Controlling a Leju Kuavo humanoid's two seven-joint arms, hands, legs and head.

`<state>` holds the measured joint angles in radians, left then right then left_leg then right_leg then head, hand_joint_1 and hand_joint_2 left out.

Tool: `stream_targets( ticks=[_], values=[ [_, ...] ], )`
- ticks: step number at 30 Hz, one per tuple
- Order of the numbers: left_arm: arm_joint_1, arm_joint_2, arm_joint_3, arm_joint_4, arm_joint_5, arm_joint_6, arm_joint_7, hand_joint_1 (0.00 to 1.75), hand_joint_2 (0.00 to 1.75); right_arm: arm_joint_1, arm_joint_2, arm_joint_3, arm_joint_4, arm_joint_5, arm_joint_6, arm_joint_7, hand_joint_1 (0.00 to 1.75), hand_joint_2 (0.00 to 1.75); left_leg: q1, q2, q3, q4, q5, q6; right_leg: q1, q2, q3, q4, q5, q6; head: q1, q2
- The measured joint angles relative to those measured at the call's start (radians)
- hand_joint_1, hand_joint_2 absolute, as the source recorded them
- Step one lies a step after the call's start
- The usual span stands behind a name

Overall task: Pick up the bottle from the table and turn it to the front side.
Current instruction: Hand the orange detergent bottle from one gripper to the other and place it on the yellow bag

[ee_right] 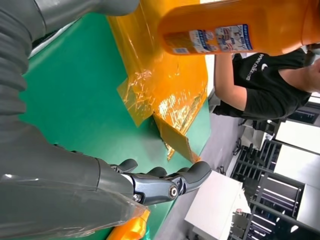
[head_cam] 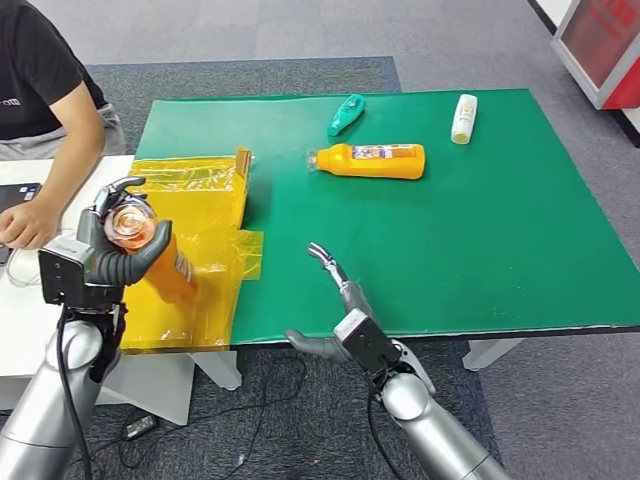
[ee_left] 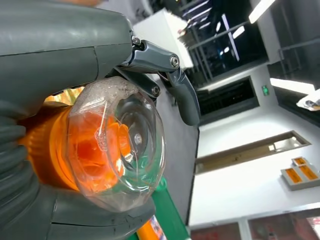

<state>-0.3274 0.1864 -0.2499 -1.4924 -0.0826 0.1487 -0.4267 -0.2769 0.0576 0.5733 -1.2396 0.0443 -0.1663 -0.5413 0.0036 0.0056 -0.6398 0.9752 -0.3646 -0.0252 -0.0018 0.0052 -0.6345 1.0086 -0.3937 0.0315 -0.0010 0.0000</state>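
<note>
The held bottle [head_cam: 155, 257] sits above the wrapped box [head_cam: 198, 215] at the surface's [head_cam: 490, 240] left; three bottles lie behind.

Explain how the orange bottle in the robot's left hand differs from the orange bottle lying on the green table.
The held orange bottle is lifted above the yellow plastic sheet, gripped by the left hand; the lying orange bottle rests on the green table, touched by nothing. The held one is tilted, its clear cap end toward the camera; the lying one lies flat, showing its label. Both are orange with clear caps.
</note>
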Motion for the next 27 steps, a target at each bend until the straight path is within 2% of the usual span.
stream_targets(
  ticks=[8,12,16,20,27],
  values=[
    [-0.045,0.055,-0.012,0.04,-0.277,0.003,0.013,1.75,1.75,0.0,0.009,-0.004,0.002,0.003,0.034,0.0,0.0,1.75,0.0,0.0,0.0,0.0,0.0,0.0,0.0,0.0,-0.001,0.0,0.0,0.0,0.0,0.0],
    [-0.086,0.057,-0.043,0.114,-0.359,-0.009,0.002,1.75,1.75,-0.002,0.018,-0.004,0.005,0.005,0.053,0.0,0.0,1.75,0.0,0.0,0.0,0.0,0.0,0.0,0.0,0.0,-0.001,0.0,0.001,-0.001,0.0,0.0],
    [-0.122,0.054,-0.087,0.183,-0.44,0.022,-0.022,1.75,1.75,-0.006,0.026,-0.004,0.009,0.006,0.072,0.0,0.0,1.75,0.0,0.0,0.0,0.0,0.0,0.0,0.0,0.0,0.0,0.0,0.001,-0.001,0.0,0.0],
    [-0.168,0.028,-0.133,0.296,-0.522,0.113,-0.067,1.75,1.75,-0.02,0.038,-0.002,0.018,0.006,0.099,0.001,0.0,1.75,0.0,0.0,0.0,0.0,0.001,-0.001,0.0,0.0,0.0,0.0,0.001,-0.001,0.0,0.0],
    [-0.231,-0.032,-0.168,0.474,-0.549,0.265,-0.124,1.75,1.75,-0.035,0.054,0.008,0.031,0.004,0.111,0.002,0.0,1.75,0.0,0.0,0.0,0.0,0.001,-0.001,0.0,0.0,0.0,0.0,0.002,-0.001,0.0,0.0]
  ],
)
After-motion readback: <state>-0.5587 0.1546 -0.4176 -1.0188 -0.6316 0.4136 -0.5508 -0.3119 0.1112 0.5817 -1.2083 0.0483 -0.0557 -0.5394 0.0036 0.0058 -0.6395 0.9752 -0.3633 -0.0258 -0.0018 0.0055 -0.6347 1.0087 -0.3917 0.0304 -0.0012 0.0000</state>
